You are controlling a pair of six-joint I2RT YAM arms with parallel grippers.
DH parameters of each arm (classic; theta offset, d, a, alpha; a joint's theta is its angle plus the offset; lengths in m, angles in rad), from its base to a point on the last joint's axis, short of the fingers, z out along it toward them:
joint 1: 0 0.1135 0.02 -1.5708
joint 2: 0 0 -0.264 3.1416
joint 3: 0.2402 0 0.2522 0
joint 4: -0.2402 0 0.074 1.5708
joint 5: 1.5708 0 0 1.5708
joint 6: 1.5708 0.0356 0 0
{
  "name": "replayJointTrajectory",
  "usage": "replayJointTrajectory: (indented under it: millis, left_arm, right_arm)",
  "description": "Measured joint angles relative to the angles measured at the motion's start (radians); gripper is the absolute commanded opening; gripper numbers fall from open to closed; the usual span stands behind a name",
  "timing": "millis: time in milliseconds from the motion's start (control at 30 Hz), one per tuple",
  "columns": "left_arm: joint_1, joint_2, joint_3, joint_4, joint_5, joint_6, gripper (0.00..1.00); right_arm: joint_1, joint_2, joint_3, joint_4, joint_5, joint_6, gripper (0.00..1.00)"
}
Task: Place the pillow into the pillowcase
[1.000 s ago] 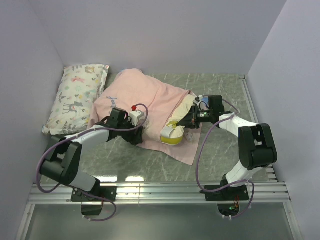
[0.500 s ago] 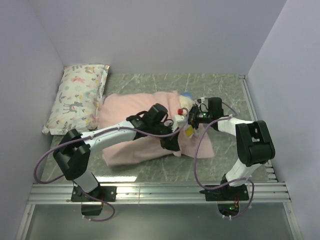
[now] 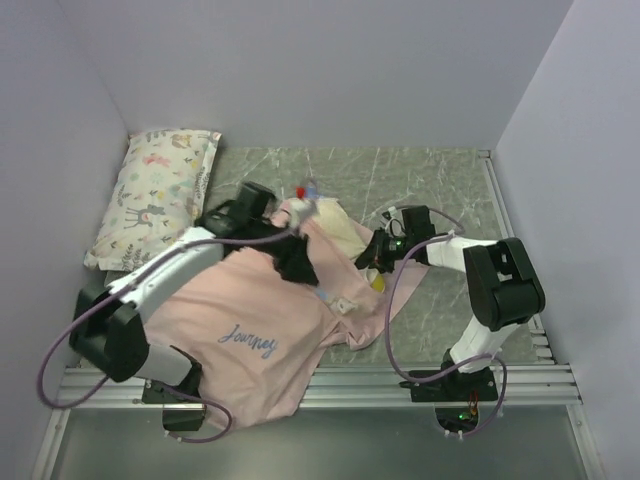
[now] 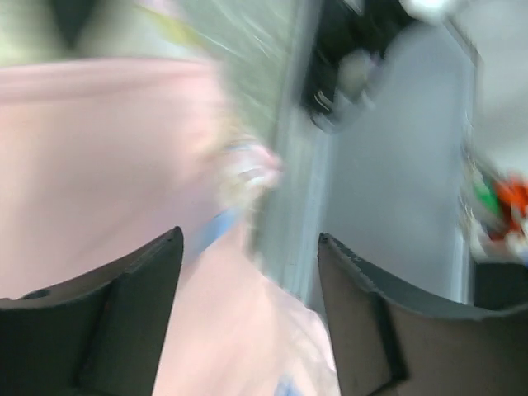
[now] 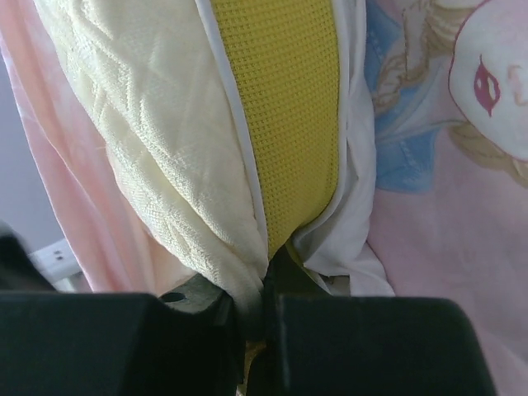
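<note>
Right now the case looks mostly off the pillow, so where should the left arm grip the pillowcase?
Probably the pillowcase by its open hem, the bunched edge showing blue beside the pillow, coming from the left with jaws across the fold. The right gripper pins the pillow's yellow-banded end, so that hem looks free to slide over.

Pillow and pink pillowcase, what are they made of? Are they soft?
The pillow looks like soft padding under a cream quilted cloth cover, matte, with stitched diamond dimples; its yellow band looks like a woven mesh. The pillowcase looks like thin, smooth printed cloth: it drapes and folds loosely. Exact fibres cannot be told.
</note>
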Motion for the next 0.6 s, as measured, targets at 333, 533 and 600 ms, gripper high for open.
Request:
replayJointTrajectory:
  millis: [333, 533, 600]
  left_arm:
    - [0.376, 0.006, -0.039, -0.089, -0.319, 0.035, 0.68]
    - [0.354, 0.442, 0.169, -0.142, -0.387, -0.010, 0.58]
    - [0.348, 0.600, 0.370, -0.221, -0.380, -0.018, 0.57]
  right_arm:
    - [-0.129, -0.115, -0.066, -0.154, 0.047, -0.175, 0.00]
    - [-0.112, -0.150, -0.101, -0.154, 0.034, -0.220, 0.00]
    - [-0.093, -0.157, -0.105, -0.153, 0.033, -0.233, 0.00]
